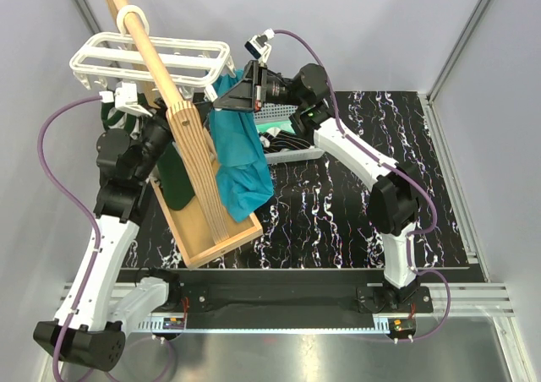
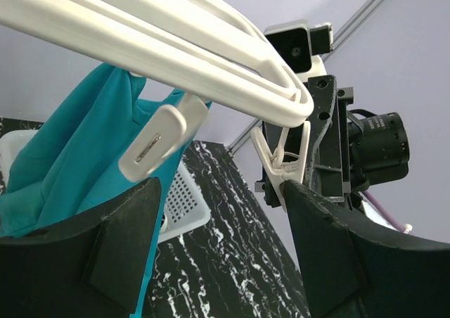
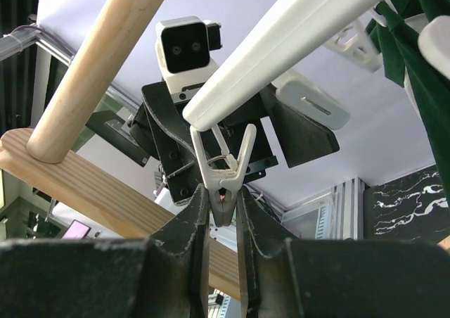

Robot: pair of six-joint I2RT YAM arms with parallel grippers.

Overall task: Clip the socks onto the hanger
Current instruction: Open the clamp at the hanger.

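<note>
The white hanger (image 1: pixel 152 61) hangs by its hook loop on the wooden pole (image 1: pixel 139 35). My right gripper (image 1: pixel 226 99) is raised to the hanger's right end. In the right wrist view it (image 3: pixel 222 198) is shut on the lower part of a white clip (image 3: pixel 223 164) under the hanger bar (image 3: pixel 281 43). My left gripper (image 2: pixel 221 191) is open and empty under the hanger (image 2: pixel 176 58). Its right finger (image 2: pixel 330 247) touches the bottom of the same end clip (image 2: pixel 283 164). A mint green sock (image 1: pixel 275 133) lies in the basket beside a black sock with white stripes.
The teal cloth (image 1: pixel 238 150) hangs from the hanger in front of the grey mesh basket (image 1: pixel 292 150), and shows in the left wrist view (image 2: pixel 77 156). A dark green garment (image 1: pixel 173 175) hangs by the slatted wooden stand (image 1: pixel 211 230). Grey walls stand close behind.
</note>
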